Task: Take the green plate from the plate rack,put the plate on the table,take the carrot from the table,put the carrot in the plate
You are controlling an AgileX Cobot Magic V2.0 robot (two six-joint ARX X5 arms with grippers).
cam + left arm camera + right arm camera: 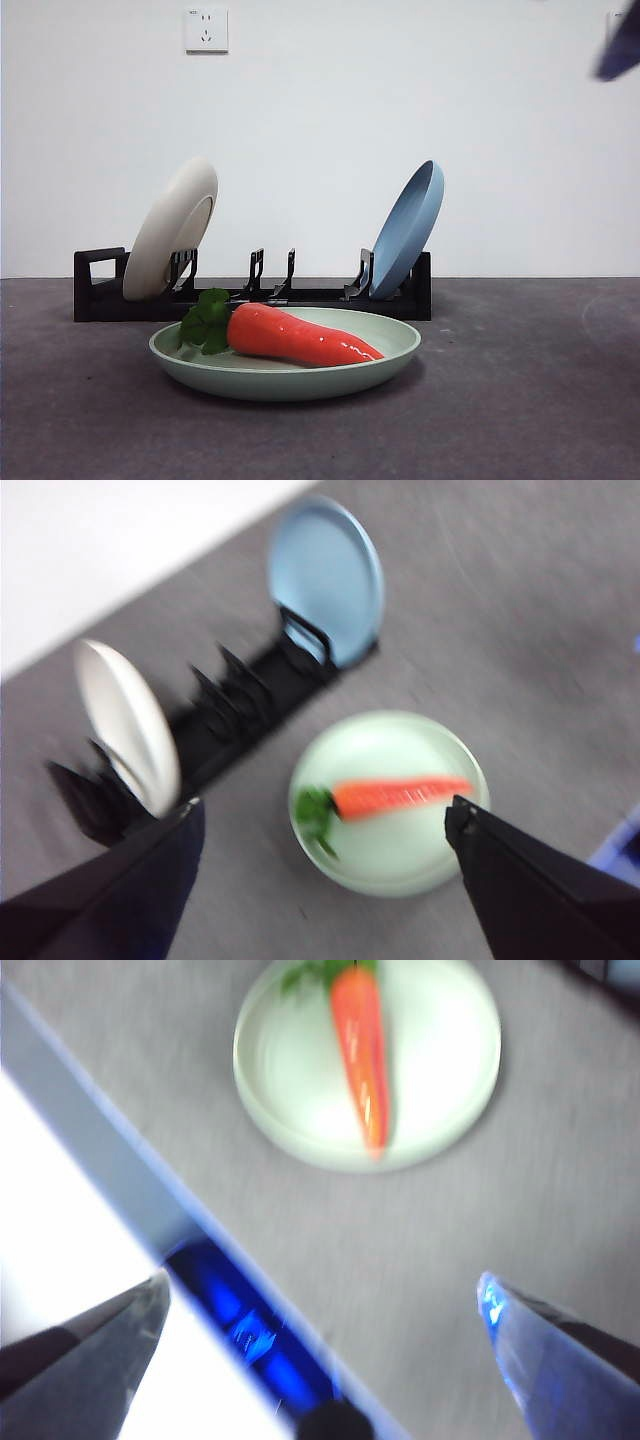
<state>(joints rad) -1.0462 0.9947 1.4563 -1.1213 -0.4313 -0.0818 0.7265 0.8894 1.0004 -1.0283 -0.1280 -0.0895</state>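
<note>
The green plate (285, 370) lies flat on the table (520, 400) in front of the plate rack (250, 295). The carrot (300, 338) lies in the plate, leafy top to the left. Both also show in the left wrist view, plate (390, 855) and carrot (400, 795), and in the right wrist view, plate (440, 1090) and carrot (362, 1050). My left gripper (320, 825) is open and empty, high above the plate. My right gripper (320, 1295) is open and empty, high above the table's edge. A dark arm tip (620, 45) shows at the top right corner.
A cream-white plate (172, 228) leans in the rack's left end and a blue plate (408, 228) in its right end. The rack's middle prongs (272, 272) hold nothing. A white wall with a socket (206, 30) stands behind.
</note>
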